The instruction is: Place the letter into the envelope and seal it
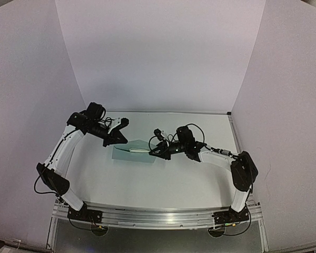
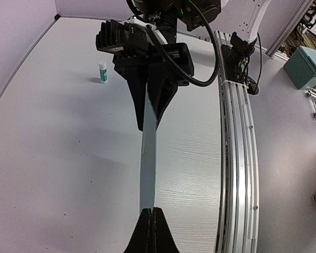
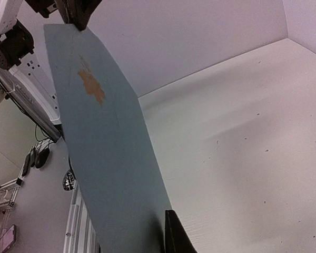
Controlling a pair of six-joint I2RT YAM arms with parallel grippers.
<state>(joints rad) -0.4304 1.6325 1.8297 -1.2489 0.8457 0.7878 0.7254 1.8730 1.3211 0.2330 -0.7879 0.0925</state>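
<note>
The teal envelope (image 1: 131, 154) hangs above the table between both grippers. My left gripper (image 1: 120, 139) is shut on its left end. In the left wrist view the envelope (image 2: 147, 158) is edge-on, a thin strip running from my closed left gripper (image 2: 151, 211) up to the right gripper (image 2: 152, 100). My right gripper (image 1: 154, 153) is shut on the other end. The right wrist view shows the envelope's broad face (image 3: 110, 158) with an orange-brown mark (image 3: 92, 87) near my left gripper. The letter shows white against the envelope in the top view.
A tiny white bottle (image 2: 102, 71) stands on the table beyond the right gripper. The aluminium rail (image 2: 237, 158) runs along the table's near edge. White walls enclose the table on the left, back and right.
</note>
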